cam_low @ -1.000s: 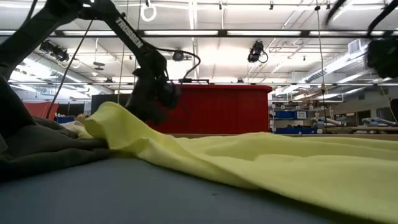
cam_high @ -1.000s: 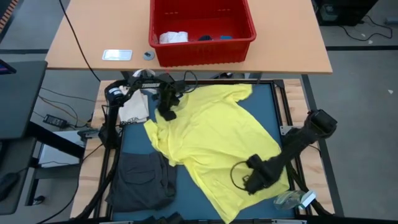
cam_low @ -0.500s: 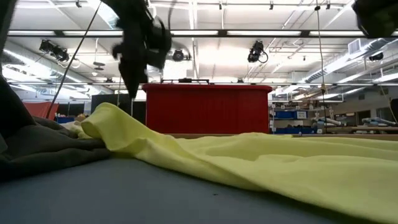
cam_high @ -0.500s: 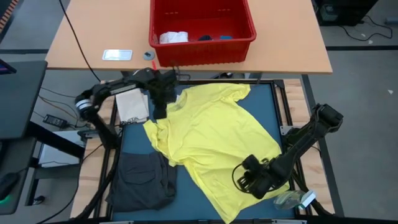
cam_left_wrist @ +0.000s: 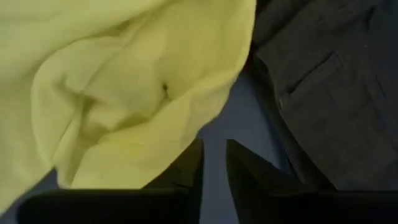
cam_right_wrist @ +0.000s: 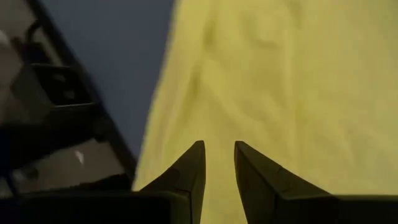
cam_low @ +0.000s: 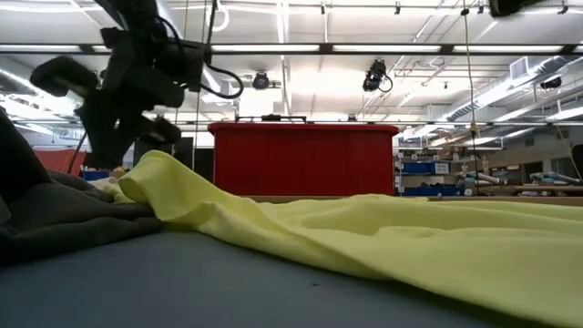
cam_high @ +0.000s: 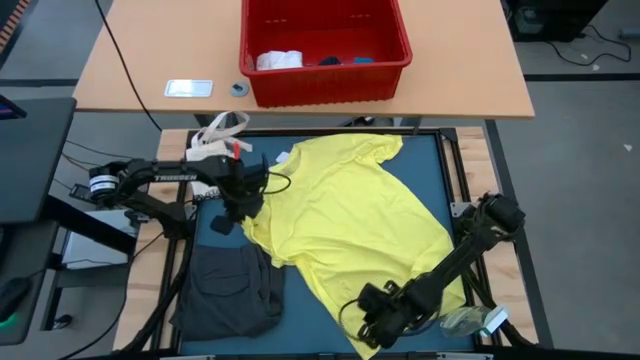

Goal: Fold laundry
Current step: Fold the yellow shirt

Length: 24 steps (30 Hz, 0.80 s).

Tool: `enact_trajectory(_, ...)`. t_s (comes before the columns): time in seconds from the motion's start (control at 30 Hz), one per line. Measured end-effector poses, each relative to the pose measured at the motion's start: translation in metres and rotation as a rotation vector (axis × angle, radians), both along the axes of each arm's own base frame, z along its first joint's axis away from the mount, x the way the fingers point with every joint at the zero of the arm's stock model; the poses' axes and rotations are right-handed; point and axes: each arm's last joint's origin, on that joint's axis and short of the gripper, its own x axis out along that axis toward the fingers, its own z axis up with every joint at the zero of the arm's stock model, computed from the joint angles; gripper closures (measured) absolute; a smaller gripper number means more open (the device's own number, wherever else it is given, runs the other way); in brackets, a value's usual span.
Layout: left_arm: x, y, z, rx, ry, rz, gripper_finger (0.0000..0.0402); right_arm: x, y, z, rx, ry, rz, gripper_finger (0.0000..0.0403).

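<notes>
The large yellow T-shirt [cam_high: 340,225] lies spread on the blue mat [cam_high: 215,235], with its left edge bunched into a fold [cam_left_wrist: 124,99]. A dark grey garment [cam_high: 230,290] lies at the near left. My left gripper [cam_high: 228,218] hangs open above the mat, between the shirt's left fold and the grey garment [cam_left_wrist: 329,81]; its fingers [cam_left_wrist: 214,168] hold nothing. My right gripper [cam_high: 368,322] is open above the shirt's near end [cam_right_wrist: 261,81], close to its edge, with nothing between the fingers [cam_right_wrist: 219,163]. In the low view the shirt [cam_low: 364,228] rises to a fold at the left.
A red basket [cam_high: 325,50] holding a white cloth and small blue pieces stands on the wooden table beyond the mat. A white bag with straps [cam_high: 215,150] lies at the far left corner. A clear plastic item [cam_high: 478,322] lies at the near right corner.
My left gripper has left the shirt's far left shoulder, risen, rolled, and swung toward the near and left edges, over the mat beside the grey garment. My right gripper has moved along the shirt's near end toward the near and left edges. The shirt stays flat.
</notes>
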Motion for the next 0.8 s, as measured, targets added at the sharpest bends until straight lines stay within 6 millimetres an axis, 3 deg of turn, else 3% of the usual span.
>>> enact_trajectory(0.17,0.010,-0.007,-0.004,0.041,-0.106,-0.046,0.0270,0.025,0.013,0.006,-0.062,0.025,0.081,0.0302)
enact_trajectory(0.47,0.028,-0.005,-0.007,0.203,-0.254,-0.268,0.0198,0.041,0.030,-0.035,-0.047,0.123,0.042,0.0225)
enact_trajectory(0.63,0.032,-0.003,-0.028,0.232,-0.199,-0.374,0.0201,0.046,0.031,-0.043,-0.071,0.110,0.031,0.0183)
enact_trajectory(0.8,0.036,0.000,-0.046,0.326,-0.214,-0.364,0.0245,0.049,0.026,-0.047,-0.133,0.078,-0.039,0.0169)
